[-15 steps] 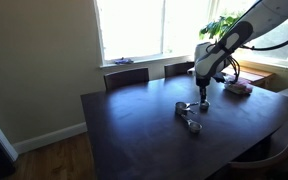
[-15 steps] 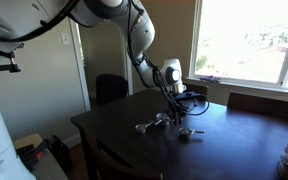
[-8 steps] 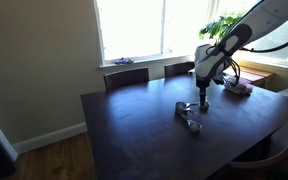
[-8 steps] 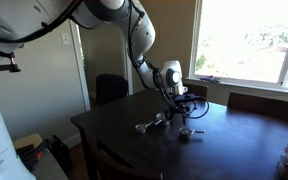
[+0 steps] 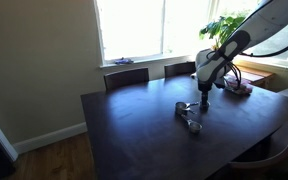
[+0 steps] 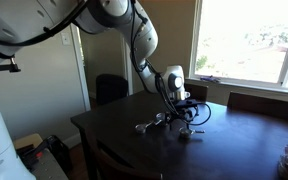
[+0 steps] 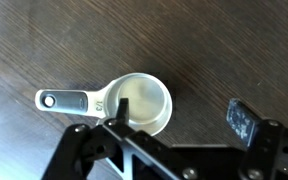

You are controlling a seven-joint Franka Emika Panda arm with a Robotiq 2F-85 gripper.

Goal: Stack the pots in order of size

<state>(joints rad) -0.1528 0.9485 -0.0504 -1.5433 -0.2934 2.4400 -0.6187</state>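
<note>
One pot (image 7: 149,95); end effector (image 7: 177,114) finger (image 7: 114,120) maybe inside; rim pt. hidden

In an exterior view the camera stands well back from the tool (image 5: 204,97), off a desk (image 5: 134,135) corner. It looks down across the top, with the window (image 5: 134,25) behind the tool. In an exterior view a camera looks down at the tool (image 6: 184,118) from above the desk (window beyond). Both share tool, desk and window. The wrist view sits close above, looking straight down past the tool (image 7: 181,115) at the desk (image 7: 44,40).
</note>
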